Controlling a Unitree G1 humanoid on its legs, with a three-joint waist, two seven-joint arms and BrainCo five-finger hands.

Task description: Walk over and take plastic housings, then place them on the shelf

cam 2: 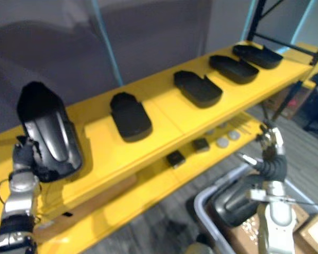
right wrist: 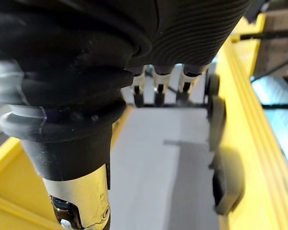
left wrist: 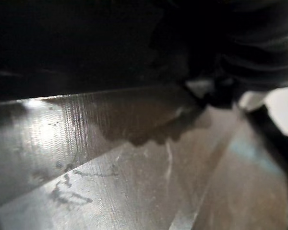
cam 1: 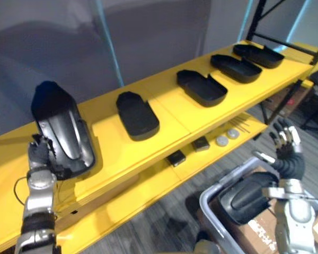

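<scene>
Hovering near right, the right robot hand (cam 1: 286,151) has fingers spread and holds nothing, just by a grey bin (cam 1: 214,211) with one black housing (cam 1: 244,203) inside. Near left, the left robot hand (cam 1: 40,154) pinches the edge of a tilted housing (cam 1: 63,132) at the yellow shelf (cam 1: 111,153) top's left end. Farther right, four housings (cam 1: 138,116) lie flat in a row on it.

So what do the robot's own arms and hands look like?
The left arm and right arm are silver-grey rounded metal segments. The left hand and right hand each wear a dark ribbed cover over back and wrist; the right hand's fingers are silver with dark tips.
</scene>
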